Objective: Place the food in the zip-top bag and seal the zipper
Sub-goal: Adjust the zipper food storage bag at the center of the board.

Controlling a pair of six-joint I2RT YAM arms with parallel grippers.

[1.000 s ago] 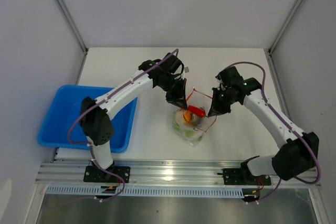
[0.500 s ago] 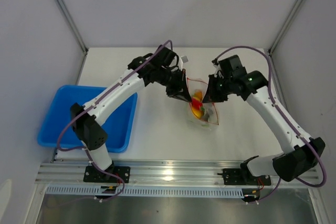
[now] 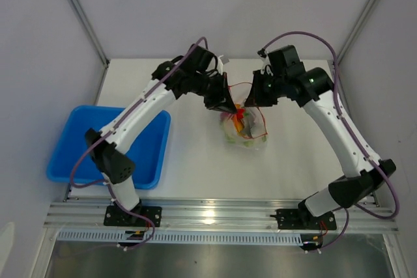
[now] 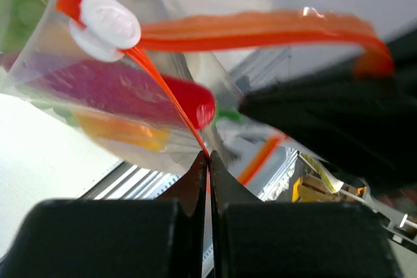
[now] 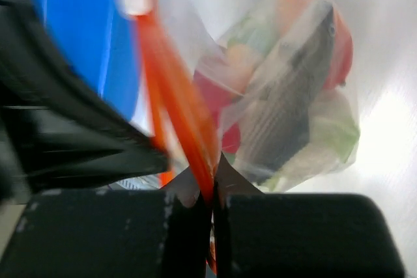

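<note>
Clear plastic zip-top bag (image 3: 246, 136) is hung over mid-table between the arms; whether its bottom touches the table (image 3: 195, 180) cannot be told. One lip of the red zipper (image 4: 260, 25) is pinched by the clenched left gripper (image 4: 208, 157), and the strip is also clamped by the right gripper (image 5: 212, 190). The mouth is likely kept up so the food (image 5: 293, 89) stays in. The mouth is pointed up and gapes, and the long axis is run front to back. A white slider (image 4: 104, 21) is seen at one end.
</note>
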